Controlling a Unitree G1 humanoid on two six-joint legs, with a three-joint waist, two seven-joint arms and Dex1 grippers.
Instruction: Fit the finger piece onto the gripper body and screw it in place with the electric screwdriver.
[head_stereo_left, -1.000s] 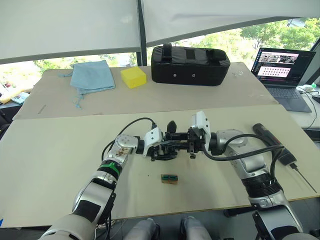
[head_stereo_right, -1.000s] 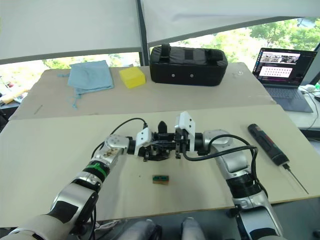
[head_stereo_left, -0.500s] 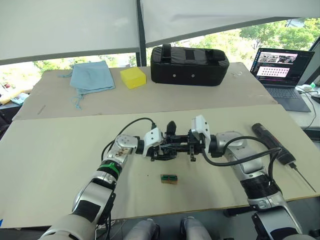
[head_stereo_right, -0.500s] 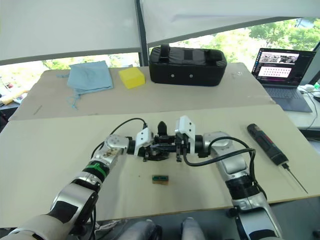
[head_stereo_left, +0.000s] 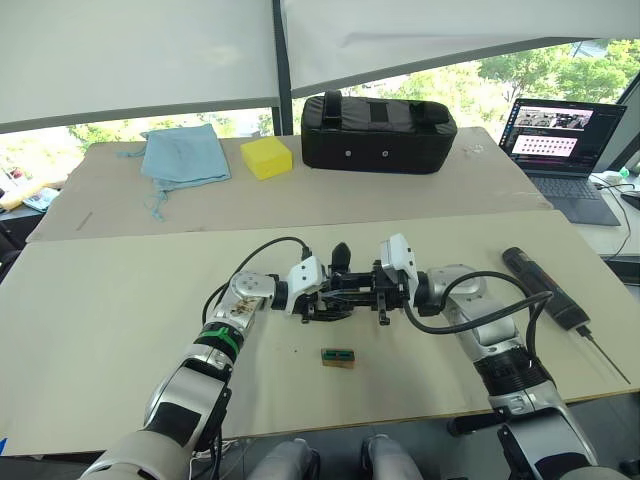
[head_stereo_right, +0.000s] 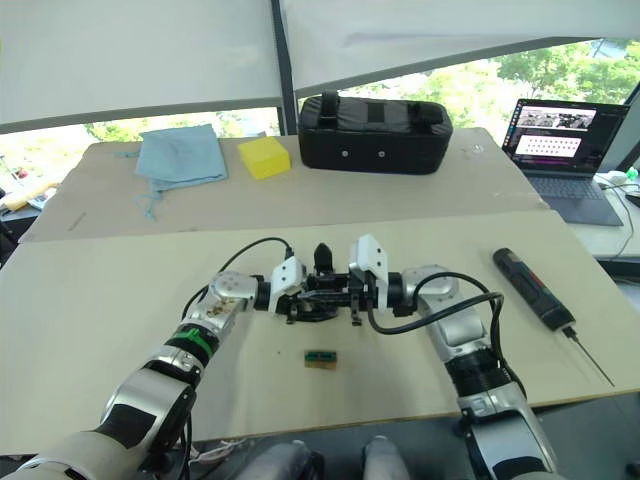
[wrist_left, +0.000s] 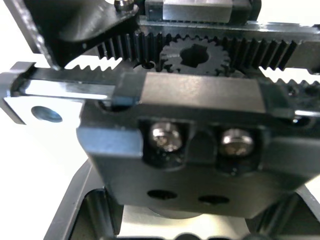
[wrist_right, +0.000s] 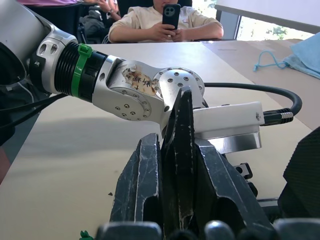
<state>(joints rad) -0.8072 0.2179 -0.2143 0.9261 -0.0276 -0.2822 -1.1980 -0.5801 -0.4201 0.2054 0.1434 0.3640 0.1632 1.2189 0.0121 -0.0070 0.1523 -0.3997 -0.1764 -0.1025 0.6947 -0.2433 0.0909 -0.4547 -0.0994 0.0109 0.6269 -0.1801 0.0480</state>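
Note:
My two grippers meet at the table's middle. The left gripper (head_stereo_left: 320, 300) is shut on the gripper body (wrist_left: 200, 150), a black block with toothed racks, a gear and two screws showing close up in the left wrist view. From the right, my right gripper (head_stereo_left: 355, 288) is shut on the finger piece (wrist_right: 181, 145), a thin black wedge pinched between its two fingers; its point stands up at the meeting spot (head_stereo_left: 342, 254). The electric screwdriver (head_stereo_left: 545, 285) lies loose on the table to the right, bit toward the front edge.
A small green-and-brown block (head_stereo_left: 338, 356) lies just in front of the grippers. On the rear table sit a large black case (head_stereo_left: 378, 118), a yellow block (head_stereo_left: 266, 155) and a blue cloth (head_stereo_left: 184, 155). A laptop (head_stereo_left: 560, 140) is far right. A person (wrist_right: 165, 20) sits beyond.
The right arm has moved down slightly. Both grippers keep their hold and stay together.

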